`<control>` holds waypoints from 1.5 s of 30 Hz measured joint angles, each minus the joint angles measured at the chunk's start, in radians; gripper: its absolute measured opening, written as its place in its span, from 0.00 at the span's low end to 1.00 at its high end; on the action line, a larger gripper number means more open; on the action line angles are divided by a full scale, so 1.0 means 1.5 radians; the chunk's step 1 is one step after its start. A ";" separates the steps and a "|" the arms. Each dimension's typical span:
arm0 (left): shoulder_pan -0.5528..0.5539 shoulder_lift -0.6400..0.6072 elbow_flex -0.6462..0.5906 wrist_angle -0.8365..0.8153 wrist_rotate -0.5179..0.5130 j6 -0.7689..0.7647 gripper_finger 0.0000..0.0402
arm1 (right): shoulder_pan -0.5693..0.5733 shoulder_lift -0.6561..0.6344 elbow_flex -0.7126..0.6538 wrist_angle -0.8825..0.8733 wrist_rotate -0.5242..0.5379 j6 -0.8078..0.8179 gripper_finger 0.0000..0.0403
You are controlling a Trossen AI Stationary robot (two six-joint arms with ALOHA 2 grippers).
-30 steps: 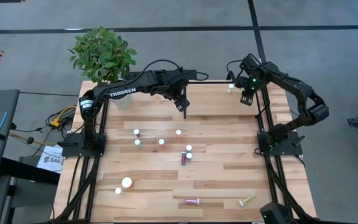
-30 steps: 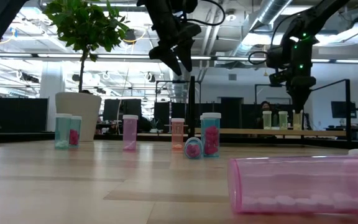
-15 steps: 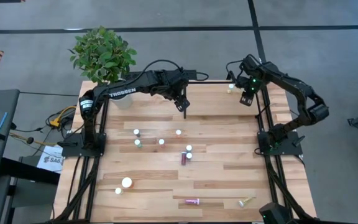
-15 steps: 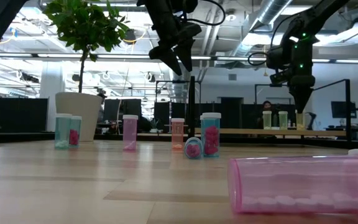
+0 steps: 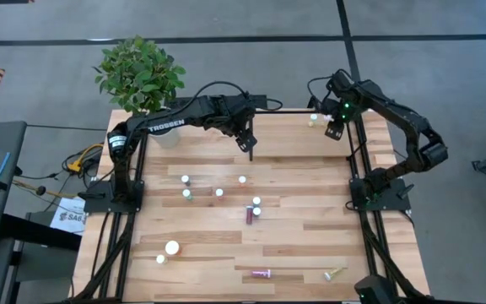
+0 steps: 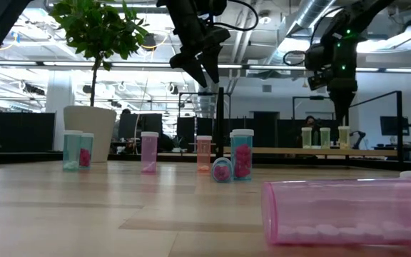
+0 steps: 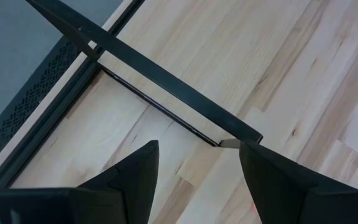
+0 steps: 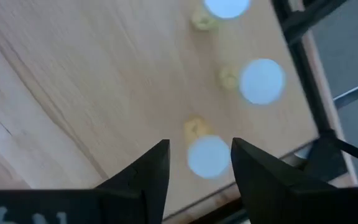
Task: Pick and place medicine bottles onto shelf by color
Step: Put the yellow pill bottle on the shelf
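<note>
Three yellow medicine bottles (image 6: 324, 137) with white caps stand upright in a row on the light-wood shelf (image 6: 277, 150) at the table's far right. My right gripper (image 6: 334, 108) hangs open straight above the bottle nearest the shelf's edge (image 8: 208, 155), which shows between its fingers (image 8: 148, 171) without being touched. My left gripper (image 5: 251, 150) is open and empty, high above the shelf's left end, over its black frame (image 7: 185, 93). Other bottles (image 5: 219, 192) stand or lie on the tabletop.
A pink bottle (image 6: 348, 213) lies in the near foreground, with a yellow one (image 5: 334, 273) lying near it. A maroon one (image 5: 250, 214) lies mid-table. A larger capped bottle (image 5: 172, 247) stands near left. A potted plant (image 5: 139, 74) stands at the far left corner.
My right gripper has gone up from the third yellow bottle on the shelf. The bottle stays standing upright in the row.
</note>
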 joint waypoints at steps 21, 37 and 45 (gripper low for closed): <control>0.002 0.000 0.000 0.000 0.012 0.077 0.52 | 0.188 -0.055 0.180 -0.276 -0.048 0.311 0.44; -0.001 0.000 0.000 -0.020 0.012 0.113 0.52 | 0.652 -0.132 0.179 -0.294 -0.177 0.717 0.42; -0.030 0.000 0.000 -0.061 0.012 -0.003 0.52 | 0.902 -0.115 0.179 -0.277 -0.153 0.710 0.40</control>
